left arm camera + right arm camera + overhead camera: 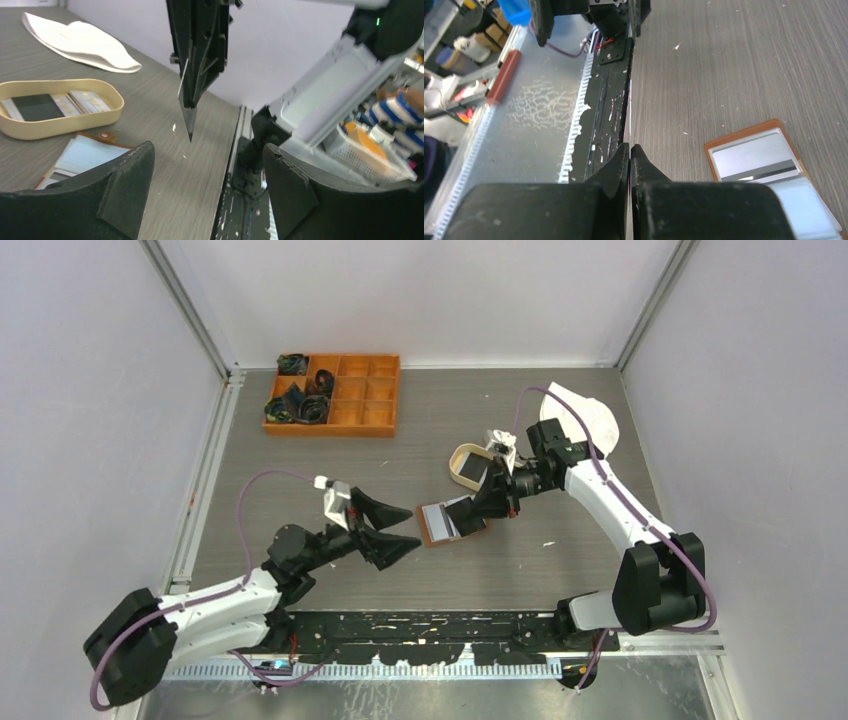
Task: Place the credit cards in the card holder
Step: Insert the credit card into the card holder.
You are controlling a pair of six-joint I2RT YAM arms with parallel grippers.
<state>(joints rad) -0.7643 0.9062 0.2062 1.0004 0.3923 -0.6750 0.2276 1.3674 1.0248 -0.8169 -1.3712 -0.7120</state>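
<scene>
2 grippers flank the card holder [428,526], which lies open on the grey table [560,560] near the middle of the top view. The left gripper [415,528] hovers at 9 o'clock of the holder, just beside it, jaws spread wide with nothing between them; its wrist view shows both dark fingers [125,185] apart over bare table. The right gripper [480,514] comes in from 3 o'clock, its tip high over the holder's right half. Its jaws are pressed together on 1 credit card [189,120] held edge-on, a thin sliver [628,100] running out beyond the fingertips in the right wrist view.

Inside the holder a grey card [754,157] with a dark stripe sits in 1 pocket and a pale blue one [804,200] in the next; the brown rim [741,132] frames them.

At 1 o'clock of the holder, touching or nearly touching it, stands an oval tan tray [459,455] holding more credit cards [35,106], 1 black and others pale. An orange compartment box [370,421] rests well apart at 11 o'clock, dark items in its left cells. A white cloth [595,420] lies at 2 o'clock near the back wall.
</scene>
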